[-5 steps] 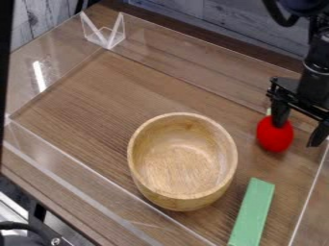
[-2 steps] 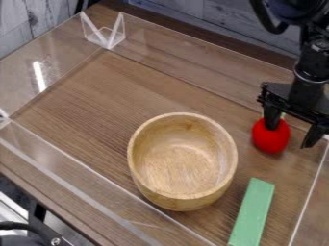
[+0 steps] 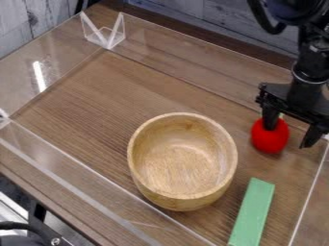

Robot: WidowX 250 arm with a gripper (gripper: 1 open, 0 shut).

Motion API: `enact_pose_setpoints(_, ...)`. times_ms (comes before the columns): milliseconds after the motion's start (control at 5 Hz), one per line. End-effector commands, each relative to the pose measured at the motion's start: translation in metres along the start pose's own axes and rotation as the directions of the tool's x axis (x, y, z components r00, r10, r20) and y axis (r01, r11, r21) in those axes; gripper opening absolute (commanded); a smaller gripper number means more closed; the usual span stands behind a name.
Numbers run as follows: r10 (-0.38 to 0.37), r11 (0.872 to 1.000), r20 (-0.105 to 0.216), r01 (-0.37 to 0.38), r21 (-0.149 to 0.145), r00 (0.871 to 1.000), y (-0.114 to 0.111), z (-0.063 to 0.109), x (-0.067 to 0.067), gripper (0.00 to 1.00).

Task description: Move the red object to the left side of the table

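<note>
I work in what looks like a lab test bench. Clear acrylic walls (image 3: 52, 91) fence my wood-grain table (image 3: 154, 86).

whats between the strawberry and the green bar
Only bare table, as the camera view shows. The strawberry sits above the green bar, apart from it, and the wooden bowl lies off to their left.

The jaws cover the red object's (image 3: 268, 138) top; the arm (image 3: 298, 29) runs off-frame.

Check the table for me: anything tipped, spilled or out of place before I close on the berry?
Nothing stands out. The wooden bowl sits upright and empty, the green bar lies flat near the front edge, and the red object rests on the table under the open gripper.
</note>
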State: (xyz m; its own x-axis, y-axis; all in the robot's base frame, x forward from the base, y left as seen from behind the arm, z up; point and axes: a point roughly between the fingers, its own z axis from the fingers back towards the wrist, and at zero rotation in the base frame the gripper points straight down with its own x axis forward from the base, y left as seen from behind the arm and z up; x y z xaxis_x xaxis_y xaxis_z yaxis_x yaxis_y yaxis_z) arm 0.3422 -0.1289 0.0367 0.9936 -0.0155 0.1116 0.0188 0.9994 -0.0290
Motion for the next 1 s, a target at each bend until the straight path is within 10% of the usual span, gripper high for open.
enact_pose_setpoints(0,-0.017,1.000,0.035,0.018,-0.014,0.999,-0.004,0.011,-0.008,0.00)
enact_pose_setpoints(800,0.035,0.998,0.161,-0.028,-0.047,0.986,0.017,0.121,0.001,0.00)
